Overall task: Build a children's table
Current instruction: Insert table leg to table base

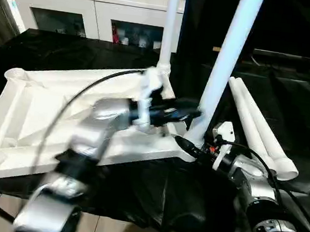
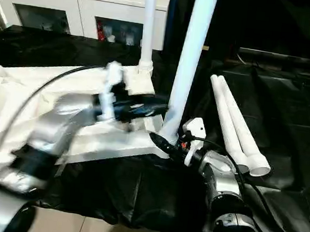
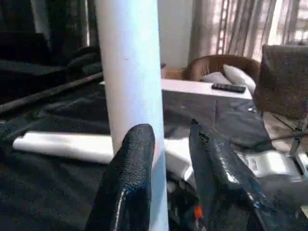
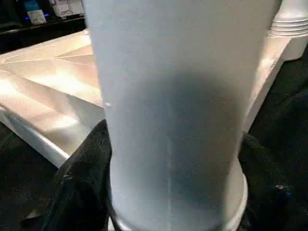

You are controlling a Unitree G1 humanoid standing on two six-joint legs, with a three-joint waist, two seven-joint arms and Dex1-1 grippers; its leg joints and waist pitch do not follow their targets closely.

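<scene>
Two tube legs (image 1: 232, 52) stood upright in corner sockets of the inverted tabletop (image 1: 38, 108), centre of the frame, on the black-draped counter (image 1: 50, 48). Two spare legs (image 1: 257, 125) lay side by side at centre right. Right gripper (image 4: 173, 202) was clamped around the base of the nearer upright leg. Left gripper (image 3: 166, 159) was moving toward the same leg higher up, fingers parted, not yet gripping it. White cabinet (image 1: 94, 8) at upper left.
</scene>
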